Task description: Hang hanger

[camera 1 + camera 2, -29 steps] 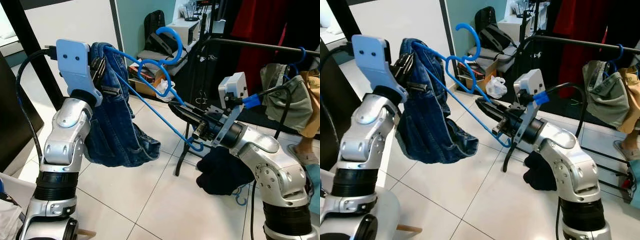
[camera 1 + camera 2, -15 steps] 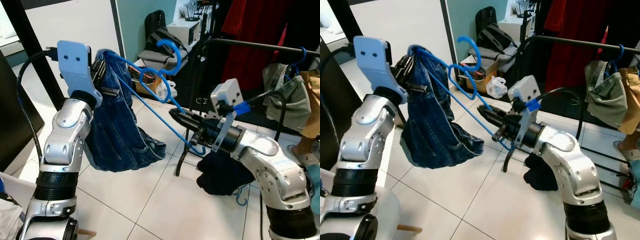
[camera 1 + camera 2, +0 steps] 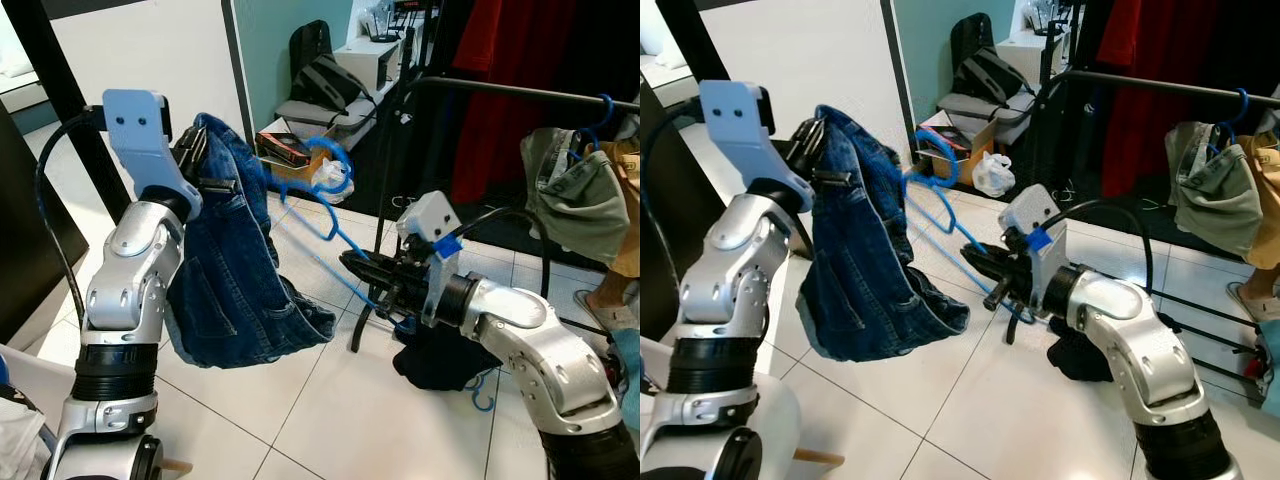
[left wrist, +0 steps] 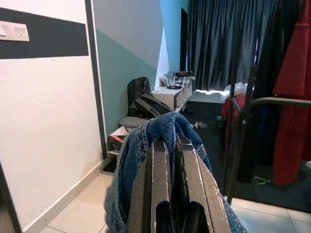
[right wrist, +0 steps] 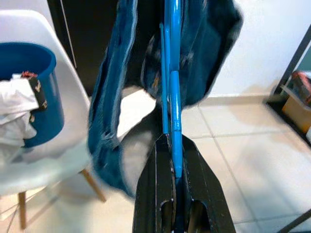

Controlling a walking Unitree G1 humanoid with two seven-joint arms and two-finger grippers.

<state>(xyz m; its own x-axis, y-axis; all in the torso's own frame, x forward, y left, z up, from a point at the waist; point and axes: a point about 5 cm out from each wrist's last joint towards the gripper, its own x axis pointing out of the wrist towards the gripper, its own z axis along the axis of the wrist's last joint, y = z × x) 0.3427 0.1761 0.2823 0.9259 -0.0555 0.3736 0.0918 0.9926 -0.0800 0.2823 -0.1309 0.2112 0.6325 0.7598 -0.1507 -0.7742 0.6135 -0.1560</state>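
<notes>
The hanger (image 3: 325, 205), blue and carrying jeans (image 3: 235, 265), hangs in mid-air between the two arms, well short of the rail (image 3: 520, 92) at the back right where other clothes (image 3: 575, 195) already hang. Over the last second its hook has dropped and tipped from upright to a low, blurred tilt near the jeans, and the right arm has swung lower. That suggests the hanger is being turned or re-seated inside the denim rather than carried to the rail, so hanging it is not yet near. The left gripper (image 3: 195, 160), raised at shoulder height, is closed on the top fold of the jeans, the denim pinched between its fingers (image 4: 167, 184). The right gripper (image 3: 985, 268) is clamped on the hanger's sloping shoulder, the blue rod running straight out between its closed fingers (image 5: 158, 194). A dark garment (image 3: 440, 345) lies on the floor (image 3: 330, 420) below the right arm.
</notes>
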